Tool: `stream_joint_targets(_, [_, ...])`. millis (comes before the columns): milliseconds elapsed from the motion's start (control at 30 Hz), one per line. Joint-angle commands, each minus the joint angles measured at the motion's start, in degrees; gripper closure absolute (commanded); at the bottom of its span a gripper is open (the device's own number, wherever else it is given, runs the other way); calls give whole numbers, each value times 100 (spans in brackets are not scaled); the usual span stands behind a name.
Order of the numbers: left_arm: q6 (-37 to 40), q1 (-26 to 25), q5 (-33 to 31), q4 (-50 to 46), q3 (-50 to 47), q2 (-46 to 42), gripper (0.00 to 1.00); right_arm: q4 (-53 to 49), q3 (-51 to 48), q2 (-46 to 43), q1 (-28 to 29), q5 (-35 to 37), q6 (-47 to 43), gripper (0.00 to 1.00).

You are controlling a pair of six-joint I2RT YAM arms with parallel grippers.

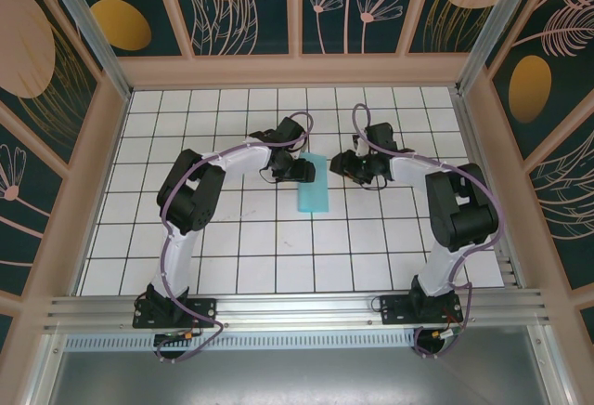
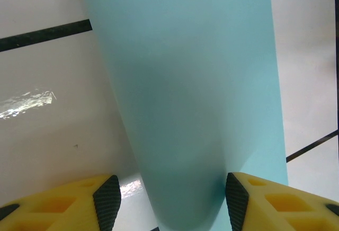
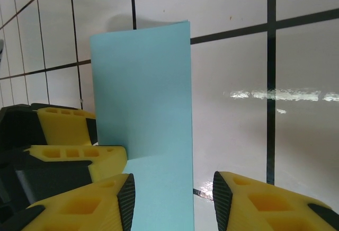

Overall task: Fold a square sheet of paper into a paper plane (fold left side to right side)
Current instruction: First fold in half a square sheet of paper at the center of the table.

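The square sheet of paper point(image 1: 315, 195) is light turquoise and lies folded over into a narrow upright strip at the table's middle. My left gripper point(image 1: 303, 170) is at the strip's upper left edge. In the left wrist view the sheet point(image 2: 190, 82) bulges in a soft rounded fold between the open fingers point(image 2: 107, 202) of my left gripper point(image 2: 172, 202), unpinched. My right gripper point(image 1: 337, 165) is at the strip's upper right, open. In the right wrist view the sheet's point(image 3: 145, 98) straight right edge runs into the gap of my right gripper point(image 3: 174, 202). A paper plane is out of view.
The table is white tiles with black grid lines point(image 1: 278, 256). The left gripper's yellow fingers point(image 3: 71, 146) show at the left of the right wrist view, close beside the sheet. Wooden walls point(image 1: 297, 71) enclose the table at the back and sides.
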Motion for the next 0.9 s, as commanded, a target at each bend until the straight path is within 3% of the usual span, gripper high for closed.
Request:
stream_joint_targets(0, [15,-211,184,483,-80,555,41,-93,34,104,67,-77,-26,54])
stream_joint_targets(500, [-43,-211,185,527,-107,569,41,-70,64,148,128,-90,-9,56])
stream_joint_targets(867, [-55,-211,182,547,-149,553,41,85,331,583,412,-319,136,82])
